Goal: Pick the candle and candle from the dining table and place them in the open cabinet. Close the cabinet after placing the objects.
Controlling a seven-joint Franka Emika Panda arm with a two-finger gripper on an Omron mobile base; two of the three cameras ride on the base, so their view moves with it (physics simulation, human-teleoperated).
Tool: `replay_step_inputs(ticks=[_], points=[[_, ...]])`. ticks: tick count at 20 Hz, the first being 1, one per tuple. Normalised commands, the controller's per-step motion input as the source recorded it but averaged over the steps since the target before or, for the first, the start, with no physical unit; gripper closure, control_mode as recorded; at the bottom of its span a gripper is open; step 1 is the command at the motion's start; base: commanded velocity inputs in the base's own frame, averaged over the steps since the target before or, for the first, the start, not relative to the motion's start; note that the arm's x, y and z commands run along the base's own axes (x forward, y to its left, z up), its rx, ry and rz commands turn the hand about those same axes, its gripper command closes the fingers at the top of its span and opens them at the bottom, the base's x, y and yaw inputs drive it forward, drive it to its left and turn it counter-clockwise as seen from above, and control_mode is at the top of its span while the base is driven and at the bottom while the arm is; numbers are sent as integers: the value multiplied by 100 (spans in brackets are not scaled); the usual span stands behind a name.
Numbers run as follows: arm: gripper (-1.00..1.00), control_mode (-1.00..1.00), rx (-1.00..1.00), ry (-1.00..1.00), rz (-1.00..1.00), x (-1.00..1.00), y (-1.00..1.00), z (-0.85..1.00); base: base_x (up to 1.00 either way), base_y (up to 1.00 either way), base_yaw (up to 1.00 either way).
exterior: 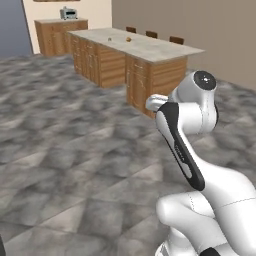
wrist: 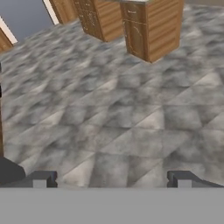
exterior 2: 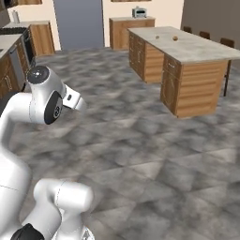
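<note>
The dining table (exterior: 150,50) (exterior 2: 197,49) stands far ahead across the floor, a long stone-topped counter over wooden drawers. Two tiny things sit on its top: a golden-tan speck (exterior: 128,39) (exterior 2: 175,38) and a paler speck (exterior: 110,39) (exterior 2: 157,37). Both are too small to tell which is a candle. In the hand view my gripper (wrist: 111,179) is open, looks down at bare floor, and has nothing between its fingertips (wrist: 41,179). One corner of the table (wrist: 153,30) shows at the top of that view. The cabinet is out of view.
Marbled grey floor lies between me and the table. A back counter with a toaster (exterior: 67,13) (exterior 2: 139,12) stands against the far wall. Dark chairs (exterior: 151,34) line the table's far side. Kitchen units with a stove (exterior 2: 16,37) run along the left.
</note>
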Motion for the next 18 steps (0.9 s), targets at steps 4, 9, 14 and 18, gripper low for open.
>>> replay_step_inputs(ticks=[4,9,14,18], points=[[-100,100,0,0,0,0,0,0,64,11,-6],[-100,100,0,0,0,0,0,0,64,12,-7],[-100,100,0,0,0,0,0,0,64,12,-9],[-100,100,0,0,0,0,0,0,62,11,-10]])
